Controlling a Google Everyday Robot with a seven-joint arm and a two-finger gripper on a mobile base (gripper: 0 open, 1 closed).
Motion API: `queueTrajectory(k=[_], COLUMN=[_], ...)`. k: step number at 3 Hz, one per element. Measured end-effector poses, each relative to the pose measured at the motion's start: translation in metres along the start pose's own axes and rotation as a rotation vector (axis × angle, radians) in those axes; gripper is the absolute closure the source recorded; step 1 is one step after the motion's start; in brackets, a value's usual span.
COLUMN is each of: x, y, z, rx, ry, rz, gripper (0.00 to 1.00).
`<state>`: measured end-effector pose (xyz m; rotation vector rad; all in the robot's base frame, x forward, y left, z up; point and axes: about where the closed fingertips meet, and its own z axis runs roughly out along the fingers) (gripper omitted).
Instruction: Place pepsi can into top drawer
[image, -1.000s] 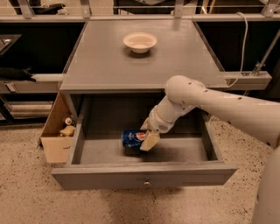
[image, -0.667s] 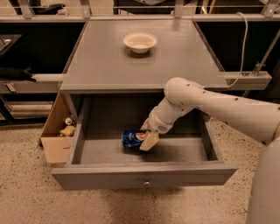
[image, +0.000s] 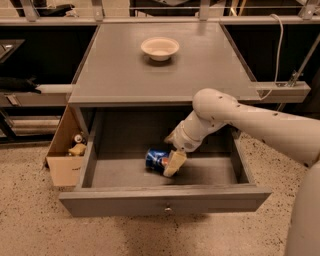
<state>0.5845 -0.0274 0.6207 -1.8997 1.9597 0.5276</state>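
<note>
The top drawer (image: 165, 199) is pulled wide open, its small knob centred on the front. The pepsi can (image: 156, 160), blue with silver ends, lies on its side on the drawer floor near the middle. My gripper (image: 172, 161) reaches down into the drawer from the right and is open at the can's right part. One cream finger (image: 175, 163) shows in front of the can; the other is hidden behind it.
A cream bowl (image: 160, 48) stands on the grey tabletop (image: 160, 75) above the drawer. An open cardboard box (image: 65, 150) with small items sits on the floor against the drawer's left side. A metal rail and cable are at the right.
</note>
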Motion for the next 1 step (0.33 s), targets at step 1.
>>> queueTrajectory(k=[1], x=[-0.0027], y=[0.0006], z=[-0.0189], rx=[0.02], ry=[-0.02], rz=[-0.006], gripper=[0.0])
